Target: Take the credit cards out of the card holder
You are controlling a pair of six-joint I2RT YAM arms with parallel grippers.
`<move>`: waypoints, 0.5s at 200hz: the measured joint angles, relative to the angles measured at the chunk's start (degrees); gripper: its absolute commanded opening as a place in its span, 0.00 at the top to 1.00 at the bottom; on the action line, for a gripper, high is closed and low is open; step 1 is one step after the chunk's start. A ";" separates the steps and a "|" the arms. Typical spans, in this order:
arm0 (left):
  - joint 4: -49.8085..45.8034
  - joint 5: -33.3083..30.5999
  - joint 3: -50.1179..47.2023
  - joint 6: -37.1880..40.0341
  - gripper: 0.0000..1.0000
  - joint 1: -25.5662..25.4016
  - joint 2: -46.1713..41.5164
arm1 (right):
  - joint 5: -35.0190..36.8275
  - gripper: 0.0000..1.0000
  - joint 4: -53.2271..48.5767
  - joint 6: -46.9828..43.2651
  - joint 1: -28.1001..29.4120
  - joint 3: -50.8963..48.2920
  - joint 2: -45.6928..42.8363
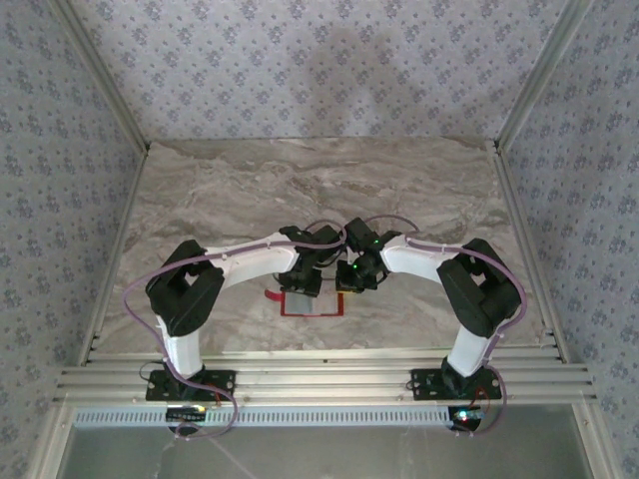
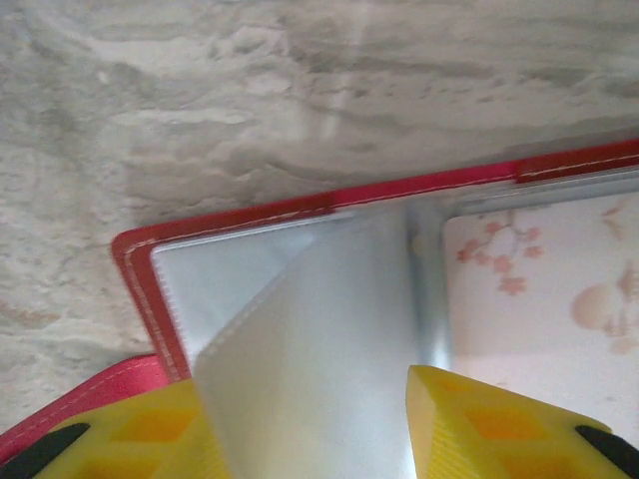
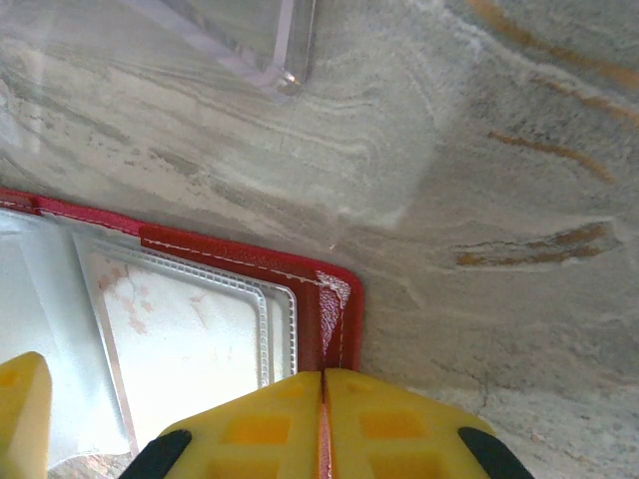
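Observation:
The red card holder [image 1: 312, 303] lies open on the marble table between both arms. My right gripper [image 3: 321, 377] [image 1: 349, 283] is shut on the holder's red right edge [image 3: 334, 299]. A pale card with a pink blossom print [image 2: 539, 299] [image 3: 190, 344] sits inside the clear sleeve of the right half. My left gripper [image 2: 300, 399] [image 1: 303, 282] is low over the left half, its yellow fingers [image 2: 469, 419] apart. A clear sleeve flap [image 2: 319, 329] stands up between them. The left pocket [image 2: 215, 284] looks pale grey; I cannot tell whether it holds a card.
The holder's red strap tab [image 1: 270, 294] pokes out to the left. A clear plastic corner [image 3: 280, 45] rests on the table beyond the holder. Bare marble [image 1: 319, 190] stretches to the back wall. Metal rails [image 1: 319, 374] run along the near edge.

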 measured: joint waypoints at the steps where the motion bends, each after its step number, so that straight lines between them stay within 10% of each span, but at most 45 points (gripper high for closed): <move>1: -0.04 -0.07 0.00 0.02 0.56 0.00 0.00 | 0.00 0.89 0.00 0.00 0.00 0.00 0.00; 100: 0.26 1.46 -5.86 0.90 0.60 3.30 -2.99 | 0.72 0.87 -1.49 0.00 0.02 0.00 -1.95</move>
